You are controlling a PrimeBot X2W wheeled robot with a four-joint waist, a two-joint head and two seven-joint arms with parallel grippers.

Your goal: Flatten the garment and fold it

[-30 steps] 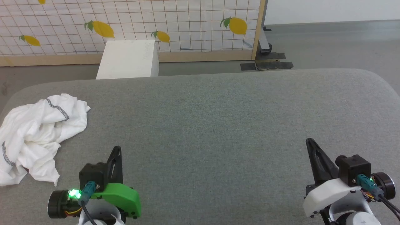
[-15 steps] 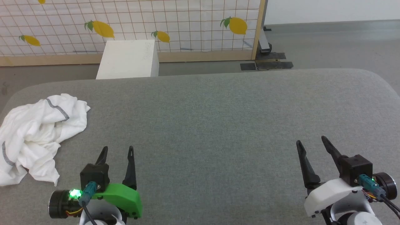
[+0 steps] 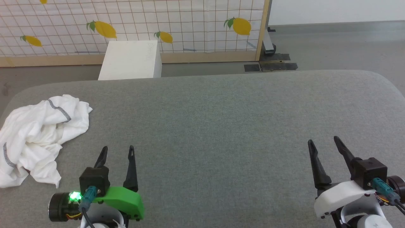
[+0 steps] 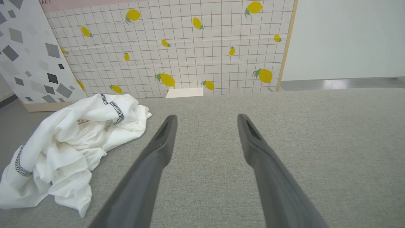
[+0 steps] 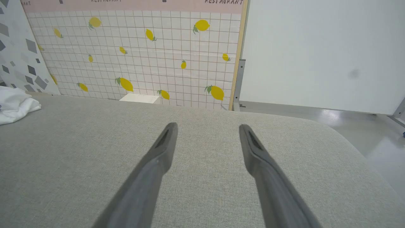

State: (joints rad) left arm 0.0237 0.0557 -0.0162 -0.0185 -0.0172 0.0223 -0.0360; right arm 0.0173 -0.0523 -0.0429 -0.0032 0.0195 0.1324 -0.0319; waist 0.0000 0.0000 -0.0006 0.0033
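Lying crumpled at the left edge of the grey fabric-covered counter (image 3: 221, 120), the white garment (image 3: 38, 136) sat apart from both arms. The left end effector (image 3: 118, 146) and the right end effector (image 3: 323, 138) pointed forward near the front edge, fingers spread wide, each holding nothing. A white box (image 3: 129, 60) stood beyond the counter.

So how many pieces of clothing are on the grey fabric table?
1: a crumpled white shirt with dark-stitched seams at the left edge of the table. Its folds could hide something smaller.
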